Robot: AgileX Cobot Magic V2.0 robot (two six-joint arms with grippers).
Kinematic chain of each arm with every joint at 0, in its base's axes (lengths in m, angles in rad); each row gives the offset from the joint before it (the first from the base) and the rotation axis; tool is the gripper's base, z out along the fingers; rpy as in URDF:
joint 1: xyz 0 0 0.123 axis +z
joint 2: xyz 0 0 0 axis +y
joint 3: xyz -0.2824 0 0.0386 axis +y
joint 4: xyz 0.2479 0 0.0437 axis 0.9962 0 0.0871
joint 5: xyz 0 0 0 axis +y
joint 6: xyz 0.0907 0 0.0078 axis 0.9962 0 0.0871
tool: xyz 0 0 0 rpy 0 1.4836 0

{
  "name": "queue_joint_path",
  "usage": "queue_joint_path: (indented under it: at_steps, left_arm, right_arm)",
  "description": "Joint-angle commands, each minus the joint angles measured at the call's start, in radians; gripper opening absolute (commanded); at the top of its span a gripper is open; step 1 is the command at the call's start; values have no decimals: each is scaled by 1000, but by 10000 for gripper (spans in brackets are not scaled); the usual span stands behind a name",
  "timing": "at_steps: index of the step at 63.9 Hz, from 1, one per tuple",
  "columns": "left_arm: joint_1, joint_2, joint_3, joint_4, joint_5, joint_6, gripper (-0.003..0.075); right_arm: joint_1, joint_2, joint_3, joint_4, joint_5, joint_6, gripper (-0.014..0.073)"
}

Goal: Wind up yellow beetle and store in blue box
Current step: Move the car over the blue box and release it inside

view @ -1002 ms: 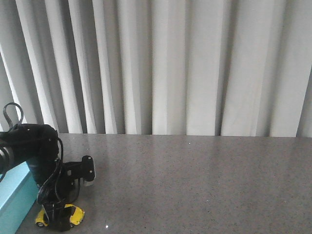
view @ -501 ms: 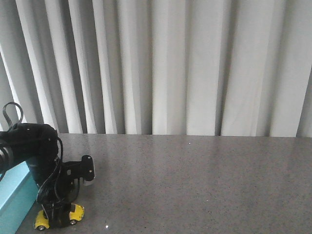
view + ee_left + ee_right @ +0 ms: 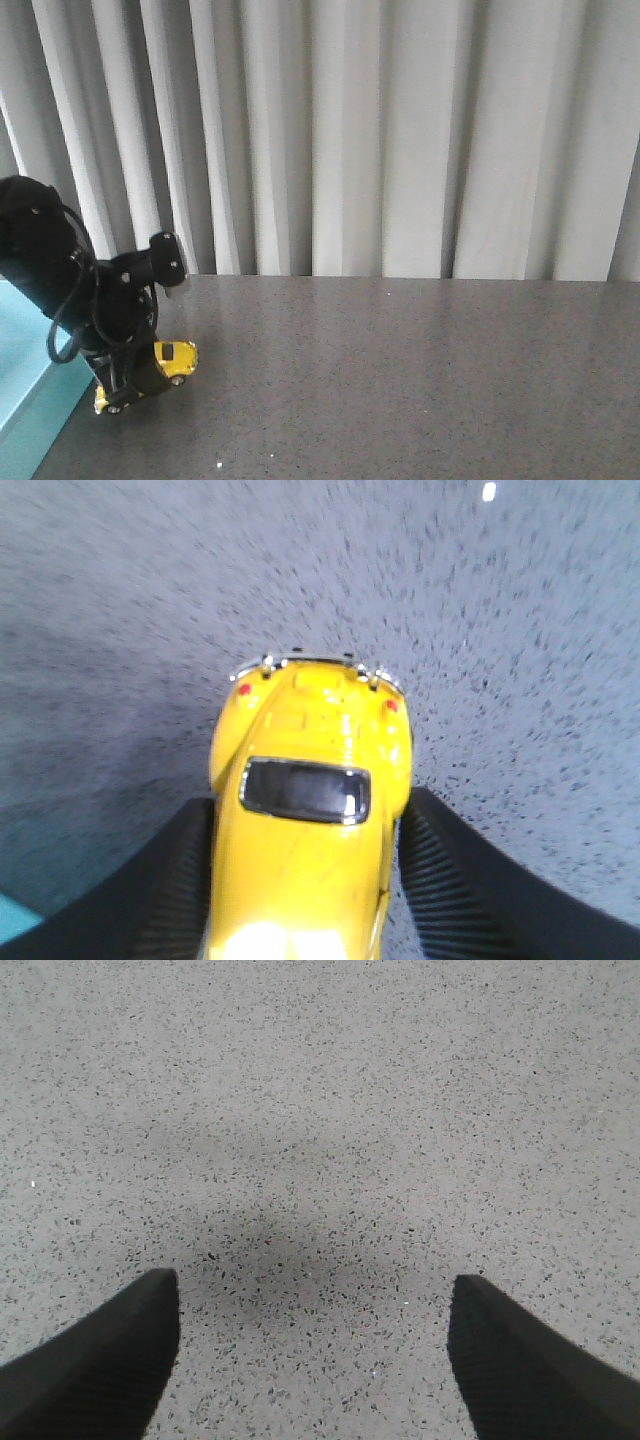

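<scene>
Two ribbed fingers [image 3: 170,890] of the left gripper [image 3: 135,375] clamp the yellow beetle [image 3: 150,372] by its flanks, holding it tilted above the grey table [image 3: 420,380], just beside the blue box [image 3: 25,385] and outside its wall. Well apart from the box, the right gripper [image 3: 310,1360] hangs spread wide over bare tabletop, holding nothing.

Black chunky left arm [image 3: 45,260], thin black cable looping beside it, small black box with a silver bit on top, black ribbed fingers [image 3: 455,880], right gripper [image 3: 312,1345] with dark pointed bumpy tips
</scene>
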Motion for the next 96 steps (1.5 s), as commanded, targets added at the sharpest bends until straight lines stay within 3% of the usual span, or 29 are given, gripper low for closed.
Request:
queue_joint_path:
  at_steps: [1,11,19,36,49,84,96]
  left_arm:
    - [-5,-127,-29,-2,-30,-95,264]
    - [0,-218,-29,134,-56,-265,264]
    - [66,-250,-29,210,-81,-401,264]
    - [308,-190,-29,147,-97,-554,264]
    - [409,-74,-29,147,-159,-649,264]
    - [444,134,-29,149,-254,-674,267]
    - [444,137,-29,147,-244,-674,375]
  right_arm:
    - [2,-3,-23,-3,-54,1,542]
    - [2,-3,-23,-3,-54,1,542]
    - [2,-3,-23,-3,-54,1,542]
    - [2,-3,-23,-3,-55,1,542]
    - [2,-3,-23,-3,-55,1,542]
    - [2,-3,-23,-3,-55,1,542]
    - [2,-3,-23,-3,-55,1,542]
